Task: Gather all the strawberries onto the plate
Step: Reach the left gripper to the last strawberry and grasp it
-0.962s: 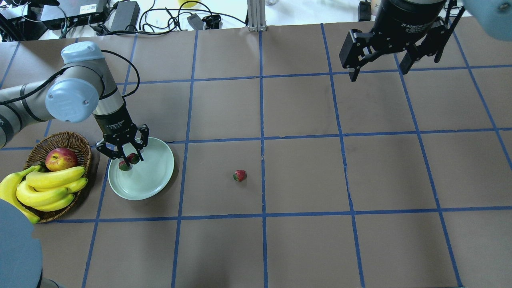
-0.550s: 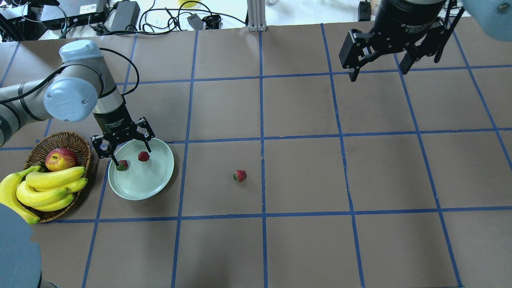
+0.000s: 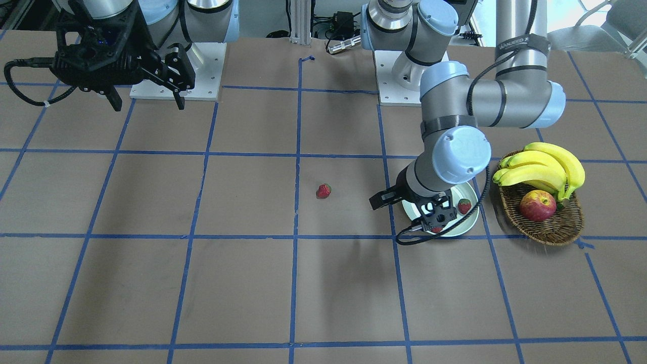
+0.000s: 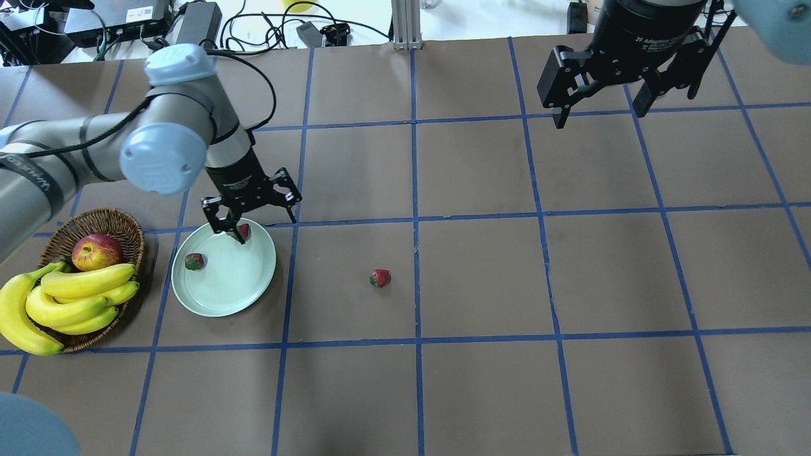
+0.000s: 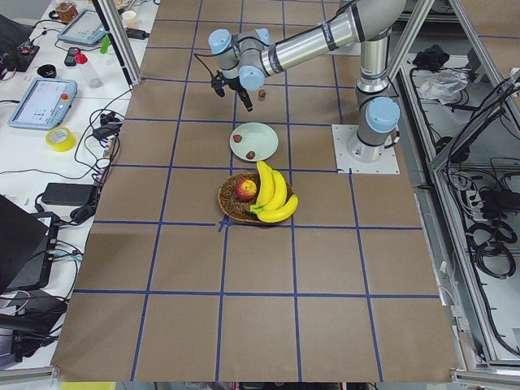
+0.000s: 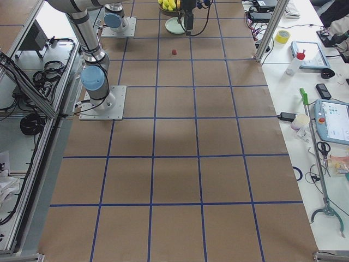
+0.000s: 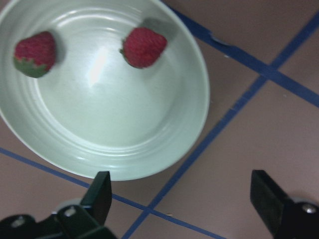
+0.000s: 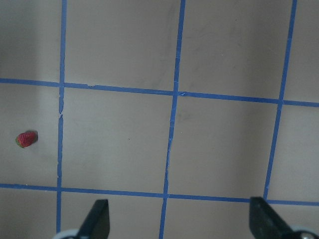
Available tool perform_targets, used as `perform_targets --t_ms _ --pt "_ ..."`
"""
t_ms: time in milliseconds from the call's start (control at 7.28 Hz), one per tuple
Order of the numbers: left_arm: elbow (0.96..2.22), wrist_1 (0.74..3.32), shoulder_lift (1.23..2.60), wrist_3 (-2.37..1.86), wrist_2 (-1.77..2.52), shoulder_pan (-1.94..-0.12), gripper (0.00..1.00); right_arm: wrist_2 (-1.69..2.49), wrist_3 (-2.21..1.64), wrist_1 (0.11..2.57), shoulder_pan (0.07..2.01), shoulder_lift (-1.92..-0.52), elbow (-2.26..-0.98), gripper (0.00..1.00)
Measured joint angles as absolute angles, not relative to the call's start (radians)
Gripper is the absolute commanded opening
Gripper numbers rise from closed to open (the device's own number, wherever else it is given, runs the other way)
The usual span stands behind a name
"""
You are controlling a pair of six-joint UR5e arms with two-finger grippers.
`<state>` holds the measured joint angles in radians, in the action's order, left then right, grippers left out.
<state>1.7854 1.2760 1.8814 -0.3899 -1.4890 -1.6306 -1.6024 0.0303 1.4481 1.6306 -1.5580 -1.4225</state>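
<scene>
1. At the far left of the overhead view, an oval wicker basket (image 4: 111, 218) sits on the tabletop (image 4: 481, 392). It holds a red-yellow apple (image 4: 96, 251) and a bunch of bananas (image 4: 76, 294) that spills over its near rim.
2. Just right of the basket, not touching it, lies the plate (image 4: 222, 297), round, shallow and pale mint-green.
3. The first strawberry (image 4: 194, 261) rests on the plate close to its left edge.
4. The second strawberry (image 4: 244, 232) rests on the plate near its far rim, apart from the first. A gripper finger partly covers it from overhead, but the left wrist view shows it lying free.
5. The left gripper (image 4: 256, 223) hovers over the plate's far right rim and the tape line beyond. Its fingers are spread wide with nothing between them.
6. The third strawberry (image 4: 379, 278) lies alone on the bare tabletop, well right of the plate and just left of the central tape line.
7. The right gripper (image 4: 600, 118) hangs high over the far right of the tabletop, spread wide and empty. Its wrist view shows only taped tabletop between the fingers.
</scene>
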Motion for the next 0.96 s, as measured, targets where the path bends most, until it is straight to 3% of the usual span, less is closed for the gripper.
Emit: perform_targets --t_ms 550,687,825,962 --pt "1.934 1.001 1.905 -0.342 -1.377 -1.782 1.00 -1.604 0.031 1.449 1.631 -1.557 -1.423 1.00" --pt "1.957 0.978 1.907 -0.330 -1.375 -1.795 0.97 -1.604 0.030 1.449 1.631 -1.557 -1.424 1.00" --pt "1.967 0.969 1.911 -0.325 -1.375 -1.809 0.86 -1.604 0.030 1.450 1.631 -1.557 -1.424 1.00" --pt "1.971 0.966 1.918 -0.323 -1.375 -1.819 0.85 -1.605 0.029 1.450 1.631 -1.557 -1.424 1.00"
